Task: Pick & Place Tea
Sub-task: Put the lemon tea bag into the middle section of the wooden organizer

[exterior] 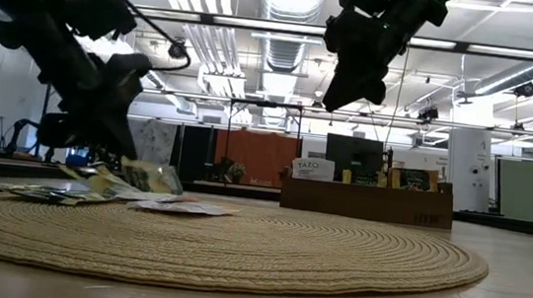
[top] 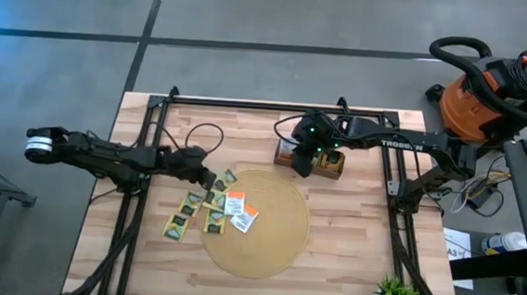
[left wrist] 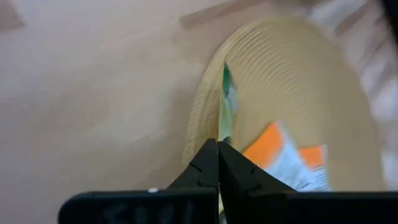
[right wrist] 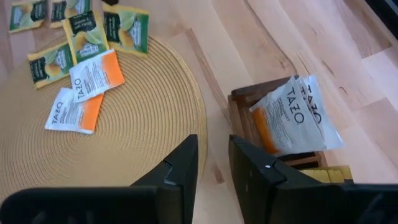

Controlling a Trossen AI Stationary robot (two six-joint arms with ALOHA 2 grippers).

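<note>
Left gripper (left wrist: 218,163) is clamped edge-on onto a yellow-and-green sachet (left wrist: 225,102), at the left edge of the round mat (top: 275,251). We read the thin card standing up between the closed fingers in the left wrist view as a secured pinch; the low view shows the same sachet tilted up off the mat. Gripping by the edge suits something this flat, since the fingers cannot get under it otherwise.

Just beyond the grip lie the other loose sachets: two orange-and-white sachets (right wrist: 81,93) overlapping on the mat, and more yellow-green sachets (top: 182,214) spread across the mat's rim and onto the bare table (top: 348,265). Several touch or overlap, so we judge a lift here could drag a neighbour along.

Farther back, the right gripper (right wrist: 213,155) hangs above the wooden box (top: 335,167) at the far side of the mat, jaws parted and nothing between them. An orange-and-white sachet (right wrist: 292,118) already leans inside one compartment of the box; which compartment, we cannot tell.

Judgement: sorting is at an early stage, with most tea outside the box.
</note>
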